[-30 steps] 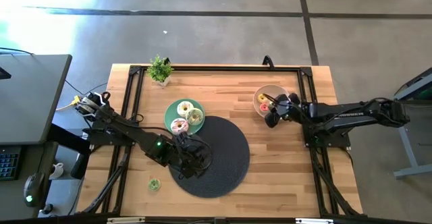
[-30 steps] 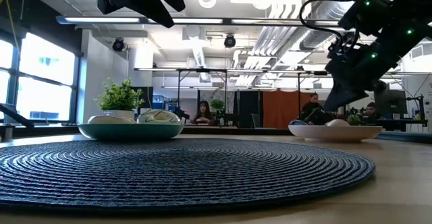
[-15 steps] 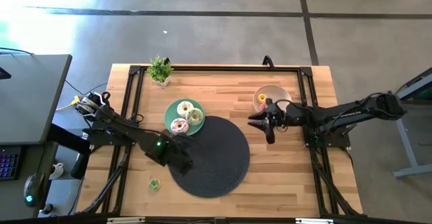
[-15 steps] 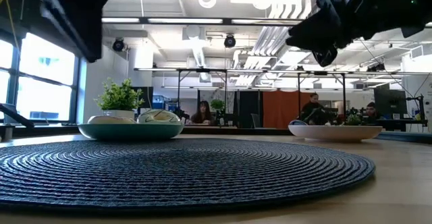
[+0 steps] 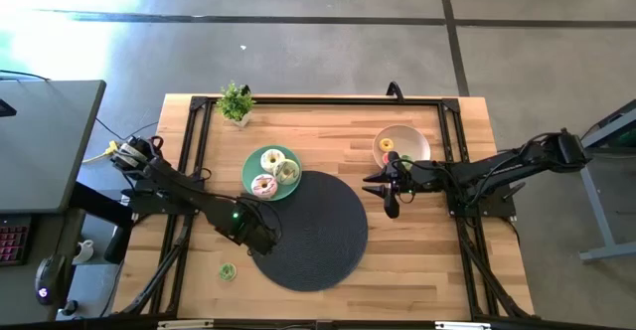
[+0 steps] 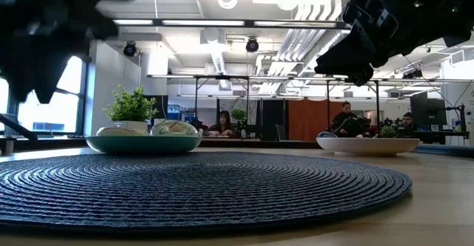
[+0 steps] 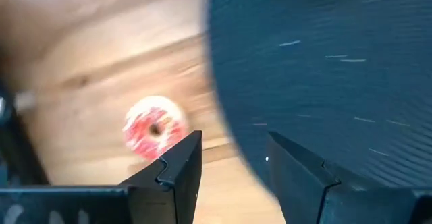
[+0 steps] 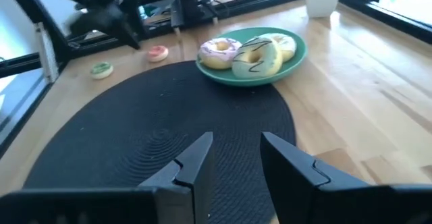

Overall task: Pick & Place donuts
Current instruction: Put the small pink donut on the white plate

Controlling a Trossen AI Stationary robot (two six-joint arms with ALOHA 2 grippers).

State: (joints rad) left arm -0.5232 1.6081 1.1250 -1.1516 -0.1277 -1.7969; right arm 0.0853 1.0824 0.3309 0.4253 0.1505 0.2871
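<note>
Wooden table (image 5: 397,241): right gripper (image 5: 382,185) hovering, jaws parted.

Two dark jointed arms, black angular fingers (image 7: 181,170), green LED lit

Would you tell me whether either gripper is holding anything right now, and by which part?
Nothing is held: the left gripper and right gripper both show empty, open fingers.

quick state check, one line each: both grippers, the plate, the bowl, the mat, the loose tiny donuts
left gripper: open, empty, over the mat's edge
right gripper: open, empty, between bowl and mat
green plate: holds three larger donuts
beige bowl: tiny donuts inside
round mat: flat, nothing on it
tiny pink donut: flat on wood
tiny green donut: flat on wood
</note>
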